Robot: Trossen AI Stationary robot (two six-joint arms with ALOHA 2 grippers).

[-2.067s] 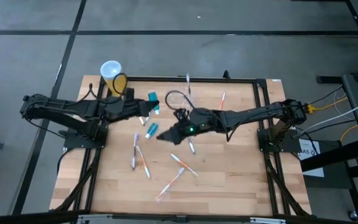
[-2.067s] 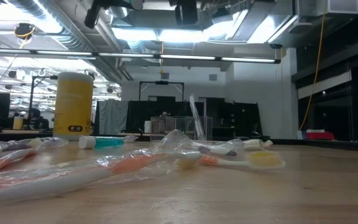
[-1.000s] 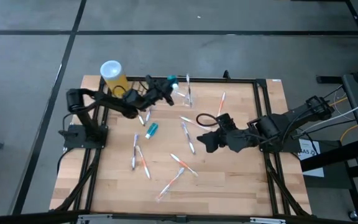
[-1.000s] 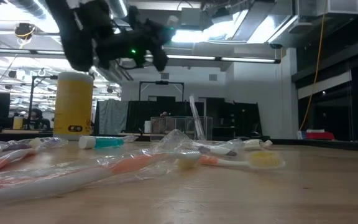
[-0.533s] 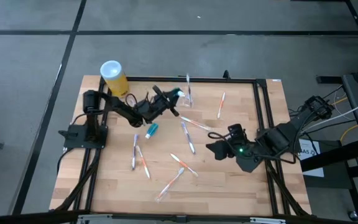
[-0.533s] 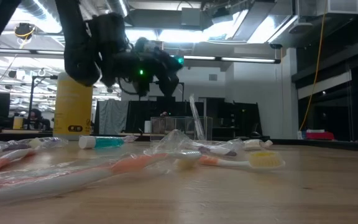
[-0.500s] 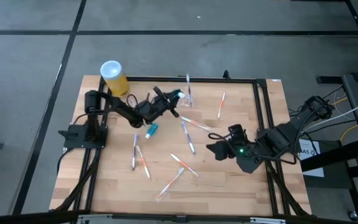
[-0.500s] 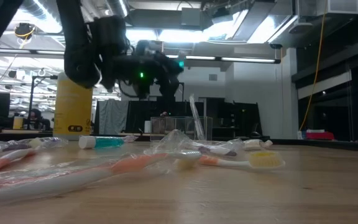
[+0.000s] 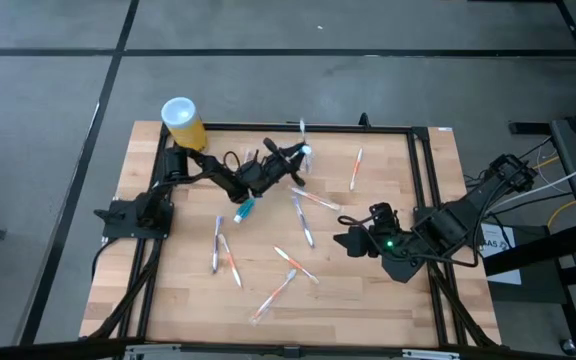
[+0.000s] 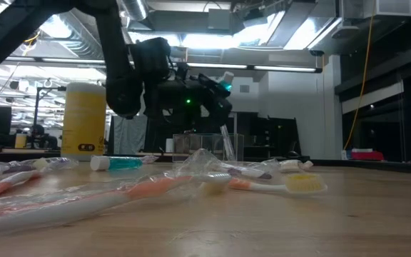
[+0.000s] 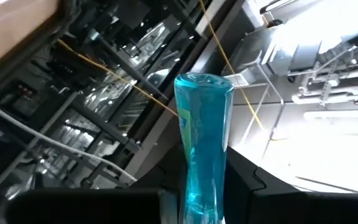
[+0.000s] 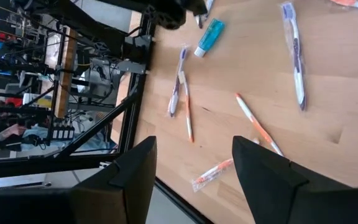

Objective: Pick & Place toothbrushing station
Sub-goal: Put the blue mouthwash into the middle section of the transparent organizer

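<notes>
Yellow canister (image 9: pixel 181 122) sits at the table's back-left corner. I read the left gripper (image 9: pixel 290 160) as raised off the wood and clamped on a teal tube (image 11: pixel 201 143). The clear toothbrushing station (image 10: pixel 231 148) stands at the back-centre edge, just beside that tube. Toothbrushes (image 9: pixel 303 228) lie scattered mid-table. The right gripper (image 9: pixel 342 241) hovers right of them, fingers spread, holding nothing.

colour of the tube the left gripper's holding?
Translucent teal-blue tube, clearest in the left wrist view.

Wood table (image 9: pixel 368 300) matt, pale grain; teal tube (image 11: pixel 204 155) glossy translucent plastic; yellow canister (image 10: pixel 84 118) matt.
</notes>
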